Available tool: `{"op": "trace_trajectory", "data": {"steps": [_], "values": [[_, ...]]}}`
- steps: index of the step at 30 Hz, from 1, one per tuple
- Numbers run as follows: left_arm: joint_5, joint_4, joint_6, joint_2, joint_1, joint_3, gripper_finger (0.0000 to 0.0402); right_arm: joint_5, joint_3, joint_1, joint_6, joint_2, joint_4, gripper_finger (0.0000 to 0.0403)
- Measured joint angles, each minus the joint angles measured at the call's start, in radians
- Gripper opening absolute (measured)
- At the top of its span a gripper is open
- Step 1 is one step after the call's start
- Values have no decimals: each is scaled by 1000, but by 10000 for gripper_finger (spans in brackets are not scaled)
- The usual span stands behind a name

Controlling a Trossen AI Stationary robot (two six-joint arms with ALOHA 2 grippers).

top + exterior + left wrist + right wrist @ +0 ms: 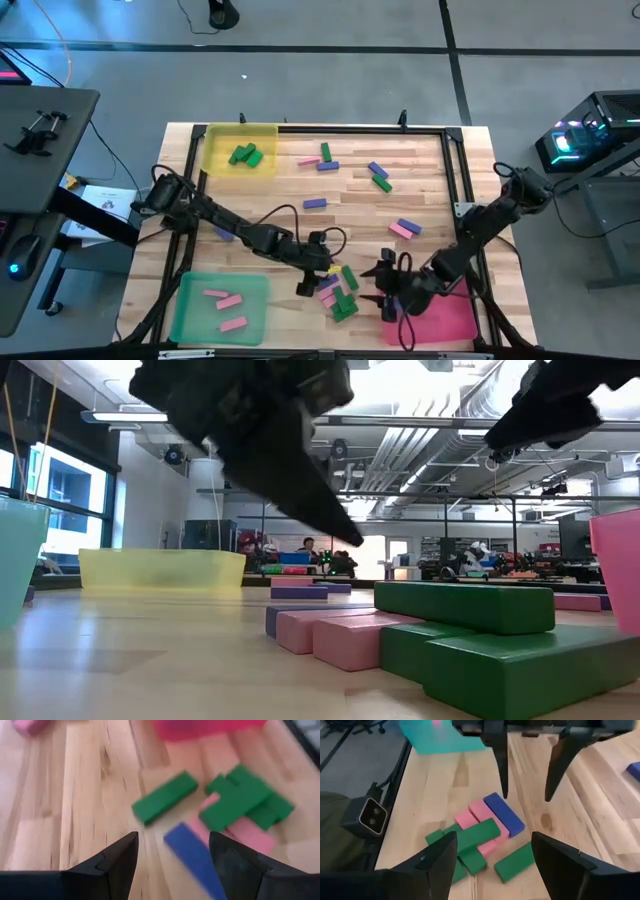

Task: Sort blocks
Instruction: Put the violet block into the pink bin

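A pile of green, pink and purple-blue blocks [340,295] lies near the table's front edge, between the green tray [190,310] and the pink tray [455,315]. My left gripper [308,278] hangs open just left of the pile. Its fingers [502,775] stand above a blue block [192,857], apart from it. My right gripper [380,288] is open too, right of the pile and over the pink tray's left edge, with nothing between its fingers [440,865]. In the pile, green blocks [470,837] rest on pink ones.
A yellow tray [265,135] at the far left holds green blocks; the green tray holds pink blocks [225,300]. More blocks [378,172] lie scattered over the table's middle and far part. A black frame [455,180] runs around the table top.
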State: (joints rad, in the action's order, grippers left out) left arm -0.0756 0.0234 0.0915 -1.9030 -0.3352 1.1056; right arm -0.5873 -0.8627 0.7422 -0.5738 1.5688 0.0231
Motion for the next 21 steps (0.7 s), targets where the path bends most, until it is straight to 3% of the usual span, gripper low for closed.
{"op": "trace_trajectory", "data": {"steps": [5, 13, 21], "values": [[35, 57, 1, -2, 7, -64, 229, -96, 0, 25, -2, 0, 5, 240], [45, 336, 10, -21, 8, -177, 229, -111, 0, 24, -1, 0, 20, 240], [77, 356, 45, -84, 23, -178, 229, -116, 0, 24, 5, 0, 23, 240]]}}
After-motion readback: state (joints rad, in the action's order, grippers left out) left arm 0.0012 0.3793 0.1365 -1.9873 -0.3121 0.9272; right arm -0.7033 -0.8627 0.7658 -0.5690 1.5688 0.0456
